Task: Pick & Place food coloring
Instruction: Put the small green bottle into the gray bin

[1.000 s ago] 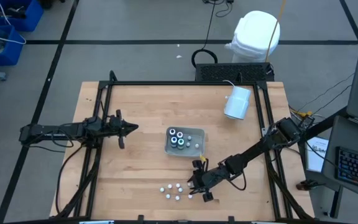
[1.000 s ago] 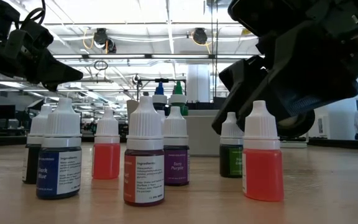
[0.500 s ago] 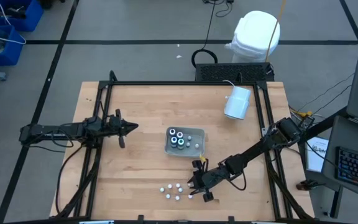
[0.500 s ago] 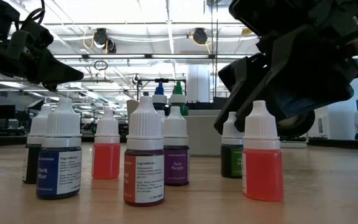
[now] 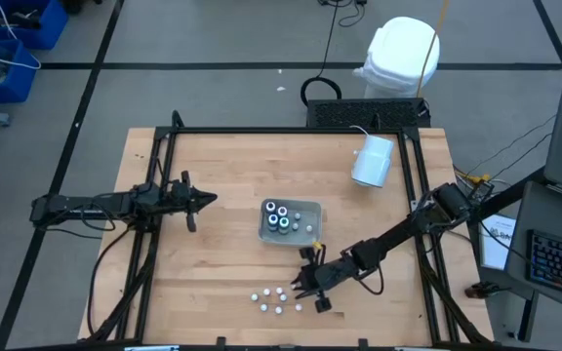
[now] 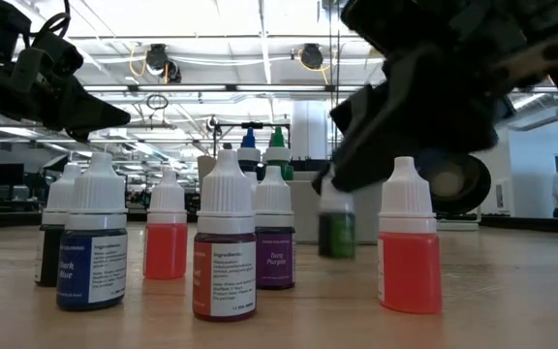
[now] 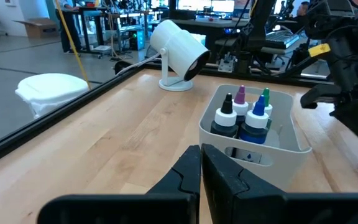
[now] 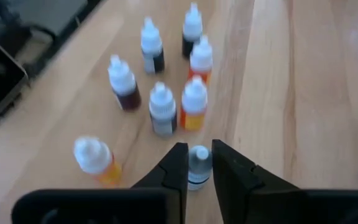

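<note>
From above, the right claw [image 5: 312, 290] reaches low across the wooden table [image 5: 222, 166], just beside the cluster of tiny white-capped dropper bottles [image 5: 273, 296]; the grey rectangular plastic tray [image 5: 305, 234] of dark round bottles lies just beyond it. The left claw [image 5: 206, 200] waits well apart.

At table height, the right claw grips a small green bottle [image 6: 336, 233] lifted off the table, behind the red bottle [image 6: 410, 254].

The left wrist view shows its claw pinched shut before the tray, the white cylinder [image 7: 179, 53] beyond.

The right wrist view shows narrow fingers [image 8: 174, 167] clamping the white-capped bottle, seven others beyond.
</note>
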